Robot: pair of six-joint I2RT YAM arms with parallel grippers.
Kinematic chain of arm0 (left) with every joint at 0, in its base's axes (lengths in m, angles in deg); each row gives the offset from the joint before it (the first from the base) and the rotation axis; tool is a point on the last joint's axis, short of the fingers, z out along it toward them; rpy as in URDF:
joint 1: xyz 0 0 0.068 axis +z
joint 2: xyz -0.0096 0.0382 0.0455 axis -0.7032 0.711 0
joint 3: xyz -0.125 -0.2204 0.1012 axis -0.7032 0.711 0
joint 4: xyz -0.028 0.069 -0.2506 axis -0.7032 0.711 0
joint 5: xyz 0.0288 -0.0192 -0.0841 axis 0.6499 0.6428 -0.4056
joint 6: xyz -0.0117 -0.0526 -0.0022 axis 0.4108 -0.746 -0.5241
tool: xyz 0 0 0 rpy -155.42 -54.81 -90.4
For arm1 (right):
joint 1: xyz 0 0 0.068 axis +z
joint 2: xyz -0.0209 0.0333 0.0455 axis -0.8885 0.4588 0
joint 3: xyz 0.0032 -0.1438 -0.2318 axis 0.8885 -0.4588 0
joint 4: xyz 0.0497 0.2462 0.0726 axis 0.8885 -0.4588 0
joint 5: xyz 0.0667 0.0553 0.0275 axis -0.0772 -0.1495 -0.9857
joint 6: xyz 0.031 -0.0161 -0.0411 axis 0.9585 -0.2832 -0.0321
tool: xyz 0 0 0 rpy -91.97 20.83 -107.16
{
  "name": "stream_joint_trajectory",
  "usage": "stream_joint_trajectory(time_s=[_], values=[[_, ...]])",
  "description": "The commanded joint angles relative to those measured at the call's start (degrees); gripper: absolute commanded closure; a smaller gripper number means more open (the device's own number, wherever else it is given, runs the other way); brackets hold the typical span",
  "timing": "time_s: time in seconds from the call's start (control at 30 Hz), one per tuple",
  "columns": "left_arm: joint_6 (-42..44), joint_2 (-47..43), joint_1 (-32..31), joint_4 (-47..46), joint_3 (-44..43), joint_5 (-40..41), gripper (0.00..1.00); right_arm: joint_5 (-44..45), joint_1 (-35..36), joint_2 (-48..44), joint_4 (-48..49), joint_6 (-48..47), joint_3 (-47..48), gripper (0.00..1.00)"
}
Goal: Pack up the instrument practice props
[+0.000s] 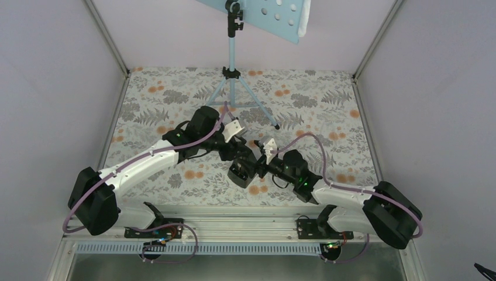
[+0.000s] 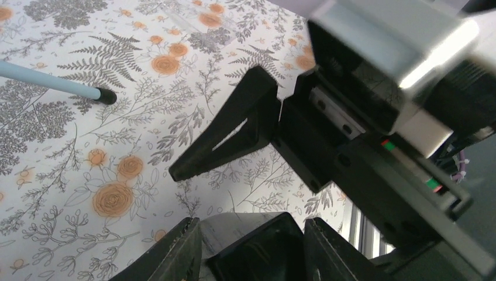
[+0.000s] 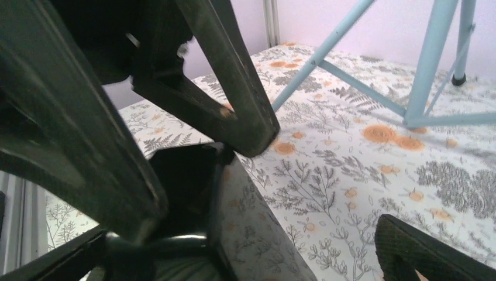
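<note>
The stand [image 1: 232,52] is at the far middle of the floral table [image 1: 327,117], its pole upright, so its long axis runs straight up. Its tray [image 1: 281,17] tilts at the top, with the lower end to the right. The legs splay toward the arms, and one foot [image 1: 276,126] lands near the right of centre.

The box [image 1: 240,175] is at the table's middle, near the front rail, where both arms meet. It is well apart from the stand's pole. From above it is only a small dark block, and its long axis cannot be told. Nor can it be told there whether the box rests on the cloth.

The left wrist view shows more. The left gripper [image 2: 251,243] straddles the box [image 2: 251,252], one finger [image 2: 184,254] against each side, pinching it. The box's glossy top face runs away from the camera. Above it, one right finger [image 2: 228,132] points down-left toward the cloth, and a leg tip [image 2: 105,95] lies at the far left.

The right wrist view alone shows the right gripper [image 1: 252,167] spread wide, with one pad [image 3: 421,252] far to the right and its other finger at the bottom left. The box [image 3: 245,216] sits between them under the left arm's dark fingers [image 3: 234,88], one tip touching its upper corner. The stand's legs [image 3: 433,58] stand behind.
</note>
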Motion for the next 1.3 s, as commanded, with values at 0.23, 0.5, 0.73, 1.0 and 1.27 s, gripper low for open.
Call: stream_joint_trajectory(time_s=[0.23, 0.5, 0.73, 1.0, 1.27], values=[[-6.8, -11.6, -0.6, -4.7, 2.5, 15.0, 0.13, 0.6, -0.7, -16.3, -19.8, 4.8, 5.3, 0.00], [-27.5, -28.8, -0.8, -13.3, 19.9, 22.7, 0.07, 10.5, -2.7, -28.7, -37.9, 27.8, -1.3, 0.15], [-38.2, -35.5, -1.1, -19.9, 32.9, 19.0, 0.06, 3.5, -4.1, -27.8, -30.0, 37.6, -10.0, 0.48], [-37.0, -35.4, -1.4, -20.4, 35.1, 18.2, 0.06, -1.9, -4.2, -11.2, -22.3, 31.8, -4.1, 0.68], [-37.2, -34.4, -1.8, -21.2, 35.6, 17.2, 0.06, -6.7, -4.2, 3.2, -14.3, 28.8, 5.5, 0.70]])
